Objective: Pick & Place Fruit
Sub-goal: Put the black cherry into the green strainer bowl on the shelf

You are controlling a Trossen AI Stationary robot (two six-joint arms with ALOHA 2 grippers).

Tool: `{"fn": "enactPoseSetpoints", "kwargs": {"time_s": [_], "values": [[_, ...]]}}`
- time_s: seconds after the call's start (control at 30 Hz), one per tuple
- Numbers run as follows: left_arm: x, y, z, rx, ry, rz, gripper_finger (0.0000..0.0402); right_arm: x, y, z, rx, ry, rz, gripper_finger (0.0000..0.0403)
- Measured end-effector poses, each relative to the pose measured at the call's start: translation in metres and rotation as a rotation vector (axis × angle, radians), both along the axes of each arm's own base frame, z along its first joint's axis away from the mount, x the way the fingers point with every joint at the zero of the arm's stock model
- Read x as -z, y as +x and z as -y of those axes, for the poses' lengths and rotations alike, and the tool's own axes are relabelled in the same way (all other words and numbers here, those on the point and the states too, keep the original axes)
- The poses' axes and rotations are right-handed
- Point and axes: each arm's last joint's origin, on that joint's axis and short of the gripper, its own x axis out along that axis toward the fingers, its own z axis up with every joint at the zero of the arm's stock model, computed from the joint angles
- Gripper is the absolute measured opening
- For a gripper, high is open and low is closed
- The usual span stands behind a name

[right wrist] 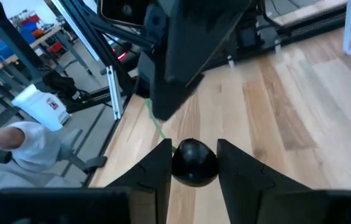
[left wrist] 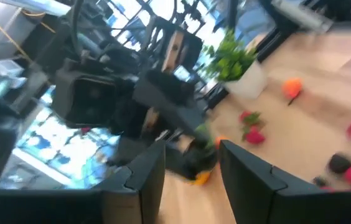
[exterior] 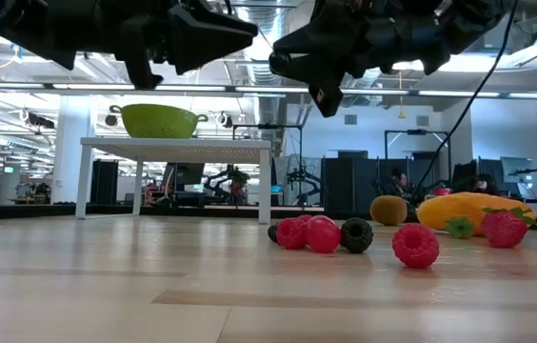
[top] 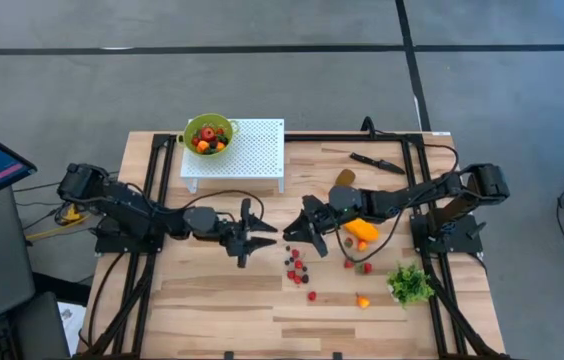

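My right gripper (right wrist: 194,155) is shut on a dark round berry (right wrist: 194,163) above the table's middle. It points toward my left gripper (top: 269,238), which faces it a short way off. My left gripper (left wrist: 191,165) is open with nothing between its fingers. Red and dark berries (top: 298,268) lie loose on the wooden table (top: 212,300) just nearer than the grippers. An elongated orange fruit (top: 360,230) lies under the right arm, and a brownish kiwi (top: 345,178) lies farther back. A green colander (top: 209,133) holding fruit stands on a white perforated stand (top: 247,150). My right gripper pinches the dark berry by its two opposite sides (right wrist: 182,165) between its two fingers. The fingers reach nearly level from the table's right side. The berry is lifted clear of the table.
A green leafy bunch (top: 410,283) stands near the right front, with a small orange piece (top: 362,300) beside it. A black knife (top: 377,160) lies at the far right. Strawberries (top: 357,265) lie near the orange fruit. Bare wood stretches along the near edge.
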Motion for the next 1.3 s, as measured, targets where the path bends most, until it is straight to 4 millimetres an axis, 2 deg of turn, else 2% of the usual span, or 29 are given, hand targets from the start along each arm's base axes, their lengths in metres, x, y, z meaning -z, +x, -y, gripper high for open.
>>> {"fn": "enactPoseSetpoints", "kwargs": {"time_s": [0.23, 0.4, 0.7, 1.03, 1.17, 1.3], "values": [[-0.004, 0.0, 0.001, 0.078, -0.138, 0.031, 0.0143, -0.001, 0.0, 0.001, -0.007, -0.032, 0.016, 0.0103], [-0.008, 0.0, 0.001, 0.103, -0.145, 0.07, 0.0143, -0.007, 0.003, 0.005, 0.0, -0.055, 0.053, 0.0103], [-0.011, 0.001, -0.006, 0.08, -0.147, 0.102, 0.0143, -0.031, 0.013, 0.004, -0.014, -0.112, 0.141, 0.0103], [-0.018, 0.0, -0.005, 0.089, -0.16, 0.176, 0.0142, -0.032, 0.014, 0.004, -0.014, -0.112, 0.143, 0.0103], [-0.018, 0.0, -0.003, 0.095, -0.161, 0.174, 0.0126, -0.032, 0.014, 0.004, -0.014, -0.112, 0.143, 0.0103], [-0.018, 0.0, -0.003, 0.096, -0.161, 0.173, 0.0082, -0.032, 0.014, 0.004, -0.014, -0.112, 0.143, 0.0103]]}}
